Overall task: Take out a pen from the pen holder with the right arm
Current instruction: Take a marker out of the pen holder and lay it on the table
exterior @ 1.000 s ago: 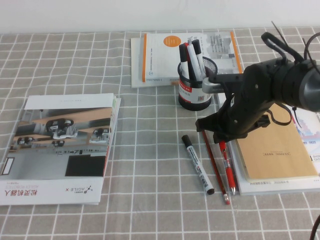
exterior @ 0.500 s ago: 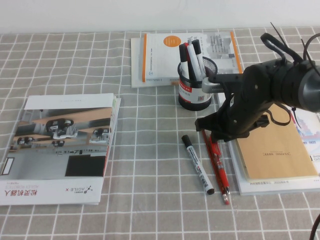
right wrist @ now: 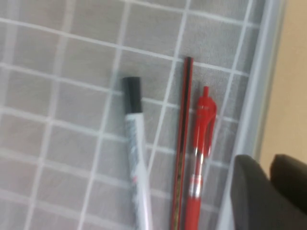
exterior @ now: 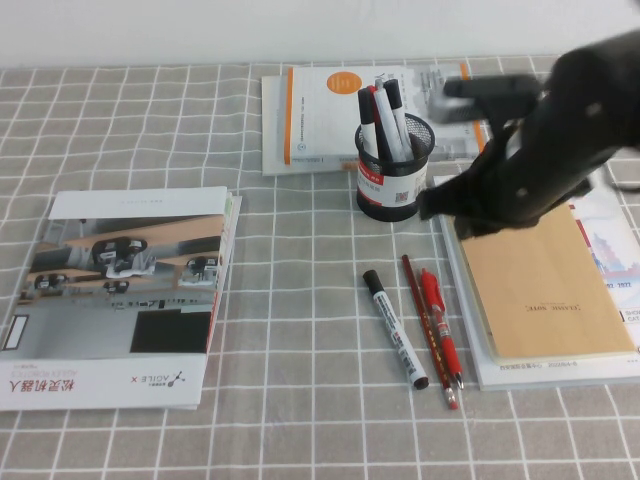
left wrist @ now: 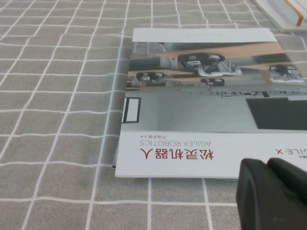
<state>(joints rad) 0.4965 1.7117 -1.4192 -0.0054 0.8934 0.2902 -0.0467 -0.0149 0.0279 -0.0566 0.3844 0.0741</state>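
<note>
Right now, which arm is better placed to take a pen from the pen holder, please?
Right: the right gripper hovers beside the pen holder; the left gripper hangs by the AgileX brochure, farther away.

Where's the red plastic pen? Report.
High view, robot's right: red plastic pen lies between thin red pencil and tan notebook, right gripper above; left gripper hovers short of glossy brochure.

Right gripper (exterior: 438, 205) a dark blur by the notebook (exterior: 550, 300); left gripper (left wrist: 269, 166) edge-cropped near the booklet (left wrist: 201, 120).

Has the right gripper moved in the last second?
Yes. The right gripper went from over the red pen back beside the pen holder; the left gripper hovers by the booklet.
</note>
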